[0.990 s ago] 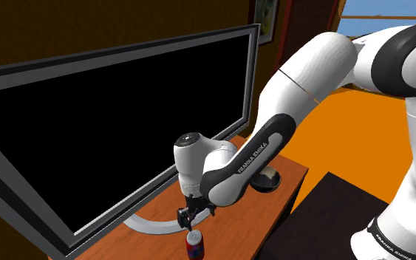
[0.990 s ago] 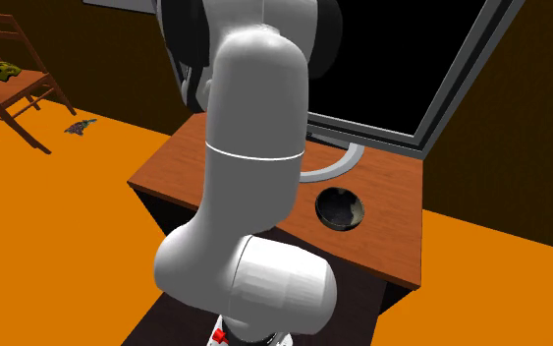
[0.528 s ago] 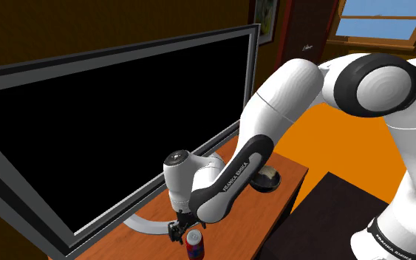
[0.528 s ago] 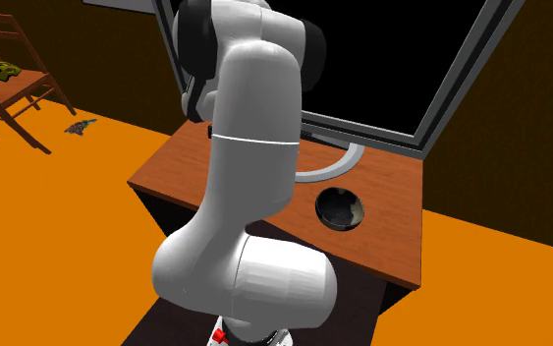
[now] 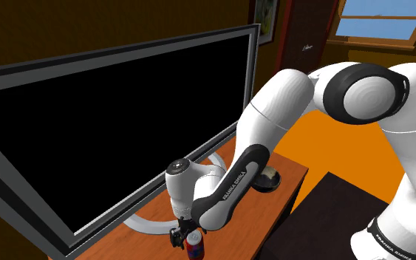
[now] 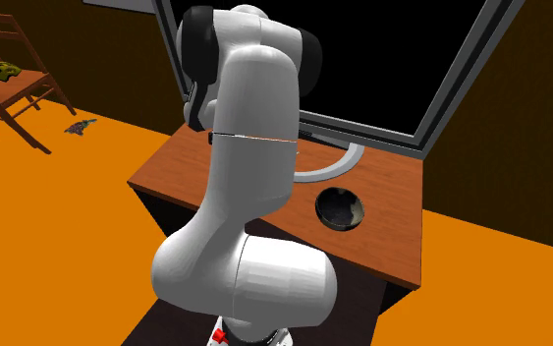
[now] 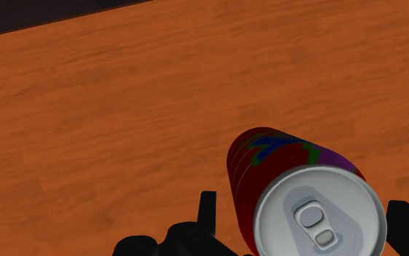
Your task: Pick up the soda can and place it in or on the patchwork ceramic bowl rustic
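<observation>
The room has a bright orange floor (image 6: 58, 206) and dark brown walls (image 5: 88, 29). A window (image 5: 380, 11) showing blue sky sits high at the shoulder view's right.

A wide flat monitor (image 5: 110, 125) with a black screen and grey frame takes up most of the desk's length. It rests on a curved silver foot (image 6: 331, 169). The desk (image 6: 392, 211) has a reddish-brown top with wood grain, which runs plainly under the hand in the wrist view. The white Franka arm (image 5: 273, 125) bends down from its dark box stand (image 5: 332, 214) to the end of the desk at the shoulder view's lower edge.

A wooden chair (image 6: 14, 88) stands well away across the floor. A small yellow-green thing (image 6: 2, 70) lies on its seat, and a small dark item (image 6: 81, 125) lies on the floor; both are too small to name.

The bowl (image 6: 341, 207) is dark and mottled inside. It sits on the desktop near the monitor's foot, well apart from the can.

The soda can (image 7: 297, 190) stands upright on the wood. It has a red body with blue, green and purple patches, and a silver top with a pull tab.

The gripper (image 5: 186, 241) is down around the can. Its black fingers (image 7: 208, 214) are spread to either side with the can between them. One finger is clearly apart from the can's wall and the other is just beside its rim.
</observation>
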`<move>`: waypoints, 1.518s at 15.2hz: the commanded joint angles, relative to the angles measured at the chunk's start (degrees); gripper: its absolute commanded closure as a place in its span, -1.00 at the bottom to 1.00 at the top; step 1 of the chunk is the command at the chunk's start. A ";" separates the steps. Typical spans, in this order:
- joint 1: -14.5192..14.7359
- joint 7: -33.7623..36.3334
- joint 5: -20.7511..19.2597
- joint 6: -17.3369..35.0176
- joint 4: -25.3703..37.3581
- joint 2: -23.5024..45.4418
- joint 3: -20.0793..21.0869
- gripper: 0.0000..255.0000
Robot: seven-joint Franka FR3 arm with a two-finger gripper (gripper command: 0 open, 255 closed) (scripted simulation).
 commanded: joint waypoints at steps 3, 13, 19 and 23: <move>0.01 0.01 -0.02 0.05 0.00 0.04 -0.02 -1.00; 0.02 0.02 -0.02 0.04 0.00 0.03 -0.01 1.00; -0.99 -0.45 1.12 -2.21 -1.00 -3.22 1.26 1.00; -1.77 -0.87 2.12 -4.12 -1.57 -5.75 2.26 1.00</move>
